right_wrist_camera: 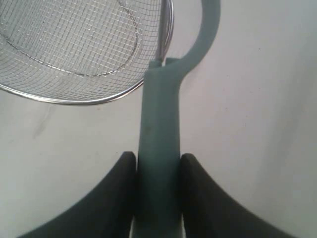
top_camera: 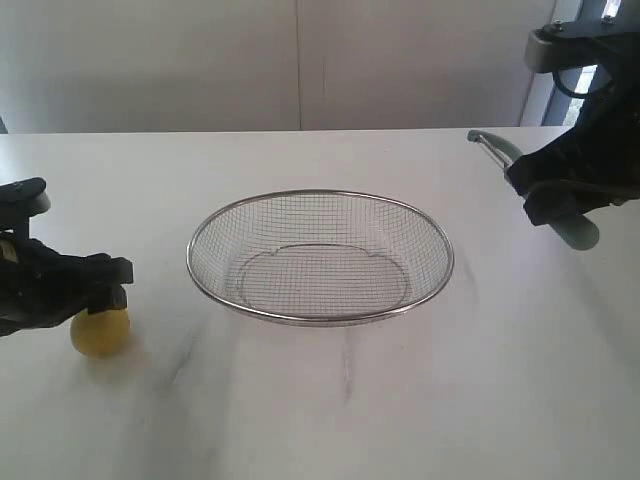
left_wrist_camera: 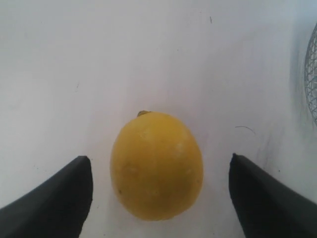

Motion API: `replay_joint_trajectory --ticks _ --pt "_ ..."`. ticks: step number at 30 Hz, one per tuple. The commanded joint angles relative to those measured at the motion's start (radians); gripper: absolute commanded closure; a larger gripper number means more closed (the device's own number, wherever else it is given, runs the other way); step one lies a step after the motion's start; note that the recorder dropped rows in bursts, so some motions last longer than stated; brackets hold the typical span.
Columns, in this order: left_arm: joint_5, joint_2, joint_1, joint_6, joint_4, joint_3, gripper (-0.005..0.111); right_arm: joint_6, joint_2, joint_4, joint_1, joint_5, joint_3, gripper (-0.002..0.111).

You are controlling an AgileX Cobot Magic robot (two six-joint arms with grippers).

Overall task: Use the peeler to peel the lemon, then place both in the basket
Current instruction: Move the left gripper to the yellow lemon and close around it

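The yellow lemon [top_camera: 99,333] rests on the white table at the left, with my left gripper [top_camera: 95,285] just above it. In the left wrist view the lemon [left_wrist_camera: 156,165] lies between the two wide-open fingers [left_wrist_camera: 59,198], with a gap on each side. My right gripper [top_camera: 565,195] hangs at the right, above the table, shut on the teal-green peeler [top_camera: 578,232], whose looped head [top_camera: 490,143] points away toward the back. The right wrist view shows the peeler handle [right_wrist_camera: 158,148] clamped between both fingers. The wire mesh basket [top_camera: 320,255] stands in the middle and holds nothing.
The basket's steel rim [right_wrist_camera: 89,99] lies close beyond the peeler's head in the right wrist view. A sliver of the basket [left_wrist_camera: 312,74] shows at the edge of the left wrist view. A pale wall runs behind the table.
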Motion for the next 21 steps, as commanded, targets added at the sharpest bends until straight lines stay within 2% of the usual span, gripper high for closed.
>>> replay_joint_trajectory --ticks 1,21 --pt "0.014 0.03 -0.008 -0.008 -0.009 -0.003 0.029 0.0 -0.009 0.007 -0.002 -0.016 0.003 0.105" --pt "-0.039 0.08 -0.008 -0.008 -0.012 -0.003 0.029 0.0 -0.009 0.007 -0.002 -0.016 0.003 0.105"
